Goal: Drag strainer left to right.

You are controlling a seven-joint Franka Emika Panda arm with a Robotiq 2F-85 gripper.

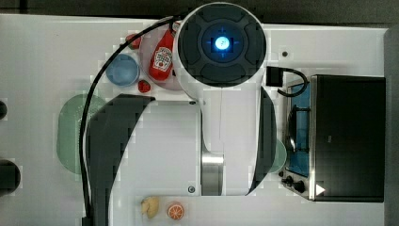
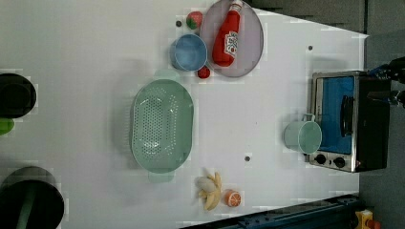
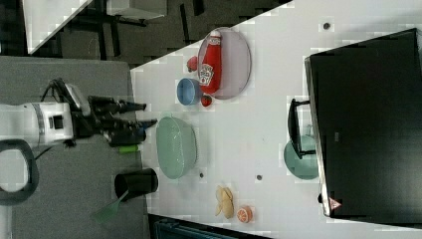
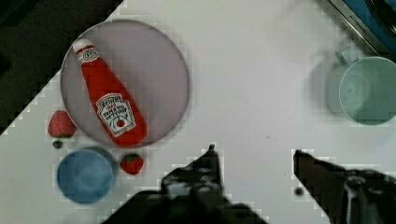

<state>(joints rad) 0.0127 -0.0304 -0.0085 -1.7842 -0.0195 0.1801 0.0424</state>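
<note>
Strainer (image 3: 176, 146) | centre-left of right view, long axis running up-down | gripper (image 3: 144, 115) held apart, empty — seen just left of rim, above table level

A white label with a red emblem is carried by the ketchup bottle (image 4: 109, 109); its brand lettering is too blurred to be read. A triangular warning sticker is seen on the oven (image 1: 348, 136), its symbol unreadable.
</note>
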